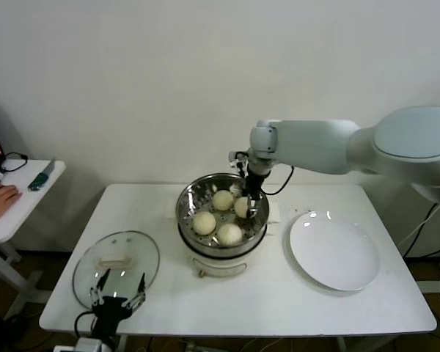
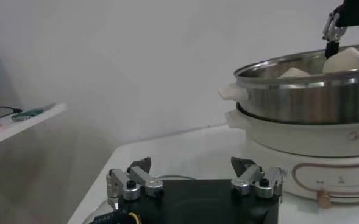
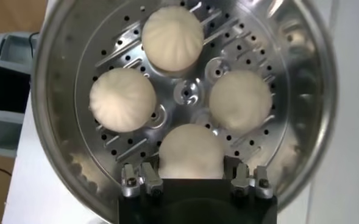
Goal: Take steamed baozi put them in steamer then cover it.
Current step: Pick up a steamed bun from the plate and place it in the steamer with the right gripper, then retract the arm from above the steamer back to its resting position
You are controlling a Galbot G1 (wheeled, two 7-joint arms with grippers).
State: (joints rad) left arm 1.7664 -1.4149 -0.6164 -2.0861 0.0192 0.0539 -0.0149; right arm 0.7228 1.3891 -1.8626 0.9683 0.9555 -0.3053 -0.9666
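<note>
— Where was the right tool (image 1: 253, 199) when you looked?

— Down inside the steamer (image 1: 221, 209), at its far right side. Its fingers (image 3: 144, 181) stood on either side of one steamed baozi (image 3: 191, 153), close against it. I could not tell whether they were pinching it or had just let go.

— And the other buns?

— Three more (image 3: 122, 99) lay on the perforated floor just beyond that tool, close together around the centre, so all four were in the basket.

— The left tool?

— The left tool (image 1: 116, 292) hung low at the near left edge of the tabletop (image 1: 235, 304), spread wide and holding nothing. The cover (image 1: 116, 267) lay flat on the tabletop right by it, just beyond its fingertips, not on the steamer.

— Anything else?

— A white plate (image 1: 334, 251) sat to the right of the steamer, well apart from the left tool.
</note>
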